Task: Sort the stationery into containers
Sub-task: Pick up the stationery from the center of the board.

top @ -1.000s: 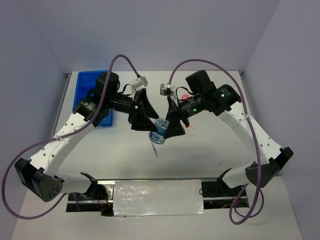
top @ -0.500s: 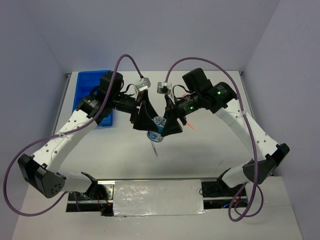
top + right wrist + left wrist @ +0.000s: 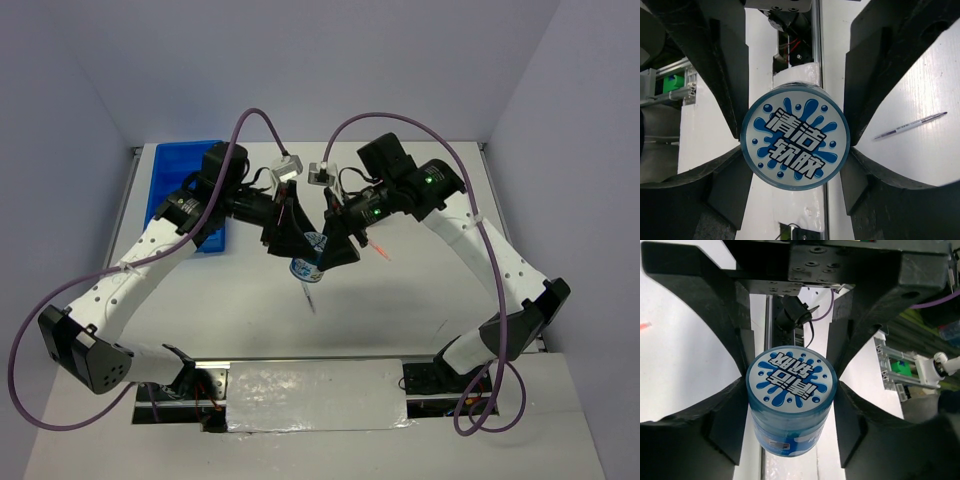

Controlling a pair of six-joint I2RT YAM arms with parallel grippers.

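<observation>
A round blue-white disc [image 3: 790, 390], a squat jar with a splash label, hangs over the table's middle between both grippers. My left gripper [image 3: 791, 395] is shut on its sides. From the opposite side my right gripper [image 3: 795, 145] is shut on the blue-white disc [image 3: 796, 142] whose label faces the camera. In the top view the two grippers meet tip to tip at the disc [image 3: 318, 243]. Another blue-white part of the same jar shows just below. The blue tray [image 3: 180, 175] lies at the far left.
A thin grey stick [image 3: 309, 297] lies on the table under the grippers and also shows in the right wrist view [image 3: 910, 125]. An orange stick [image 3: 381, 251] lies just right of the right gripper. Both arms' cables arch over the middle.
The left jaws have closed in from wide open onto the disc's sides. The right arm has shifted slightly left, its grip unchanged.
</observation>
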